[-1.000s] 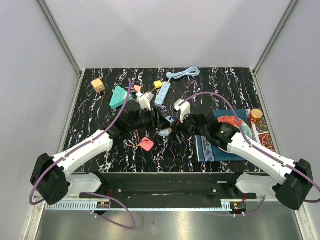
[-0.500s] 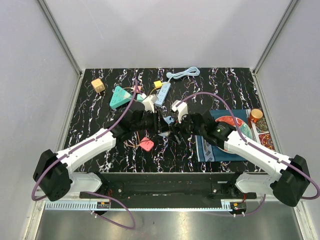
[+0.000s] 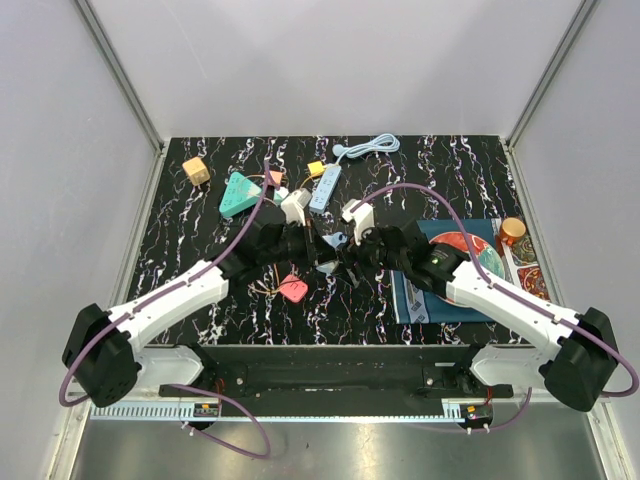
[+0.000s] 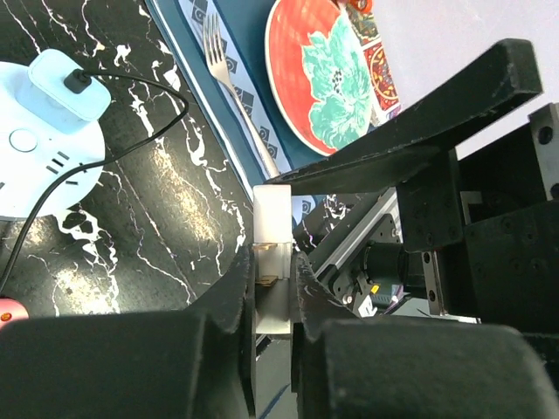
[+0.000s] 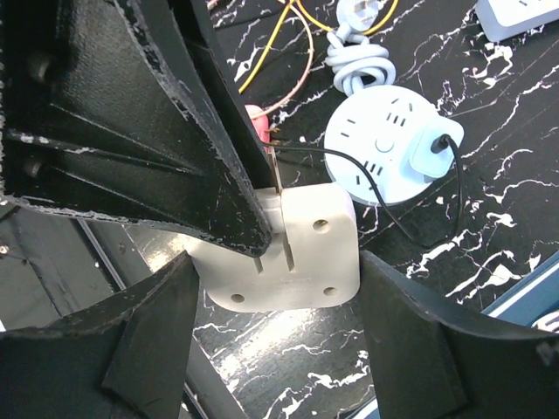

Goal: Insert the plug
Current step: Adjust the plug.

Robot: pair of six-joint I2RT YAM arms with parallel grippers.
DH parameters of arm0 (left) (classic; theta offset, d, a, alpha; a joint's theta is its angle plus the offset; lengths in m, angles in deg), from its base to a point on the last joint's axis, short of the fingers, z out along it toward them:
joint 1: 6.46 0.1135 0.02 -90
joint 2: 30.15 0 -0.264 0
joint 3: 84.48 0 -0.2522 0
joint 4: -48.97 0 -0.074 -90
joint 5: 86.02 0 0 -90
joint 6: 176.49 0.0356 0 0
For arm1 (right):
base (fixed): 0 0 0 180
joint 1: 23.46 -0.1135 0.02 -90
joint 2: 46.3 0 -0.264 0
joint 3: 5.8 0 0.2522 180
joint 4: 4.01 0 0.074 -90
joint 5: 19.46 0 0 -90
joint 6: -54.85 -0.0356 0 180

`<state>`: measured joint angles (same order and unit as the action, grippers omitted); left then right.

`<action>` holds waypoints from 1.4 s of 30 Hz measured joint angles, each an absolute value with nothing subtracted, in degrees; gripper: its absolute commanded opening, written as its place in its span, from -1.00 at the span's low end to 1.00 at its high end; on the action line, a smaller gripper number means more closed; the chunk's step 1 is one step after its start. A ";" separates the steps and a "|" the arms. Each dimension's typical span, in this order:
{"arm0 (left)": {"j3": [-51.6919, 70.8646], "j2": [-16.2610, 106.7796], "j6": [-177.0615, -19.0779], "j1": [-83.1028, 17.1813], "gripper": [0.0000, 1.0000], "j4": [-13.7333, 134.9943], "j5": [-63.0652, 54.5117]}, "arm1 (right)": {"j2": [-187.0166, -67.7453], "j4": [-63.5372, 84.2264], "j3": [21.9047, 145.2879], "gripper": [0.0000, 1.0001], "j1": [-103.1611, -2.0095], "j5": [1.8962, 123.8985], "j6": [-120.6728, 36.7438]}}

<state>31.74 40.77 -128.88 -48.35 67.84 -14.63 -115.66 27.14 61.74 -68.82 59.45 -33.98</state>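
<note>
The left pincer (image 4: 272, 269) clamps a metal prong of the one plug (image 4: 272, 305), and the right pincer (image 5: 278, 262) grips the plug's white body, both above the middle of the tabletop (image 3: 190, 220). To seat the plug well, the left arm should swing the single visible prong (image 5: 276, 179) out of its slot while the right braces. Below lie one round power hub (image 5: 384, 144), one fork (image 4: 236, 87) and one plate (image 4: 323, 70).

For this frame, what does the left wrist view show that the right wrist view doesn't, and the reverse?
Only the left wrist view shows the fork and the red floral plate on the blue placemat, plus the plug edge-on, its prong clamped in the left gripper. Only the right wrist view shows the white plug face-on, a metal prong at its slot, and a coiled white cable. Both show the round power strip with a black cord plugged in.
</note>
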 measured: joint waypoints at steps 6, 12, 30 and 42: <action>37.35 33.03 -129.97 -47.63 -1.00 63.55 -11.30 | -114.37 24.08 61.72 0.99 -69.19 60.04 -40.01; 43.95 23.13 -131.85 -45.68 -1.00 57.83 -7.59 | -110.31 16.49 59.45 1.00 -67.27 60.28 -49.56; 55.98 13.67 -140.07 -44.79 -0.99 39.58 -5.77 | -120.60 -34.65 44.04 0.49 -59.88 41.26 -89.41; 56.46 14.39 -142.26 -44.79 -0.40 34.55 -6.12 | -123.27 -46.32 44.04 -0.82 -59.47 37.85 -95.75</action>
<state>56.46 14.39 -142.26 -44.79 34.55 -6.12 -123.27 -46.32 44.04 -59.47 37.85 -95.75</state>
